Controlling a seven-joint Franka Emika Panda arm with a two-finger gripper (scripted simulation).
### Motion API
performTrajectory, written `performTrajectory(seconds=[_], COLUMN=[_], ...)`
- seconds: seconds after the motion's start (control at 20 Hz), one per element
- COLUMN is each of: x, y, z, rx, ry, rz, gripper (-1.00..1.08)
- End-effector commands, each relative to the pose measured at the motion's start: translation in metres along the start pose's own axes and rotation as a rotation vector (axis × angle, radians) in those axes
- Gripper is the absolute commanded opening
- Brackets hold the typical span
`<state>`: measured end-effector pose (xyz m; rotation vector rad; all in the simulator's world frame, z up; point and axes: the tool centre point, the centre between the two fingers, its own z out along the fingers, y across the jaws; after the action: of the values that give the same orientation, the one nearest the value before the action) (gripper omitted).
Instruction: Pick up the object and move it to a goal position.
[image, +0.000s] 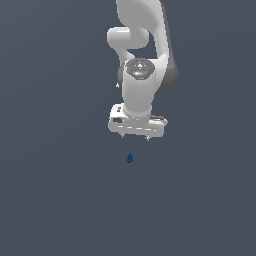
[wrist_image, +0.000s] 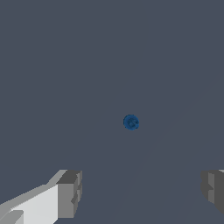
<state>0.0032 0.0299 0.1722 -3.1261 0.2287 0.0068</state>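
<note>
Approach step; gripper (image: 136, 138) wide, empty, mid-frame above blue object (image: 130, 158); object untouched on desk (image: 55, 200); next: descend, centre, close.

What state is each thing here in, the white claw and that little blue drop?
gripper: open, fingers spread wide, holding nothing, above the object.
object: upright on the floor, pointed top up, free, not touched by either finger.
</note>
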Motion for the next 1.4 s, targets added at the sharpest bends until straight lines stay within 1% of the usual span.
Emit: performTrajectory(seconds=[0.0, 1.35], x=[0.001, 0.015], y=[0.000, 0.009], z=[0.004, 0.049], rx=[0.002, 0.006], ry=[-0.001, -0.009], rz=[0.059, 0.833], gripper=[1.00, 1.00])
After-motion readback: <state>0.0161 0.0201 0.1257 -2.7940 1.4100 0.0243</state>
